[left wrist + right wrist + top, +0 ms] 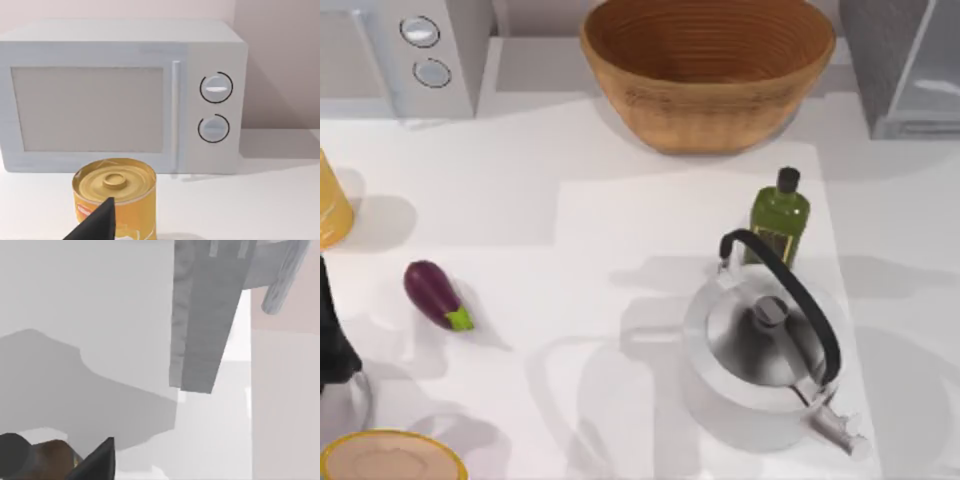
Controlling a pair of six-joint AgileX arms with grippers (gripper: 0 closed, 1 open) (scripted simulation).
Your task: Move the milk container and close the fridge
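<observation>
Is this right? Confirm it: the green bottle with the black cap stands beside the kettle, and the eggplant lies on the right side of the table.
One part is wrong. The top view shows the eggplant lying on the left side of the table, not the right. The rest holds: the green bottle with the black cap stands beside the kettle.

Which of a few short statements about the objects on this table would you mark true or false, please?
1. The green bottle stands upright just beyond the kettle. True.
2. The eggplant lies inside the wicker basket. False: it lies on the table, toward its left side.
3. The microwave has two round dials. True.
4. The yellow can stands on top of the microwave. False: it stands on the table in front of it.
</observation>
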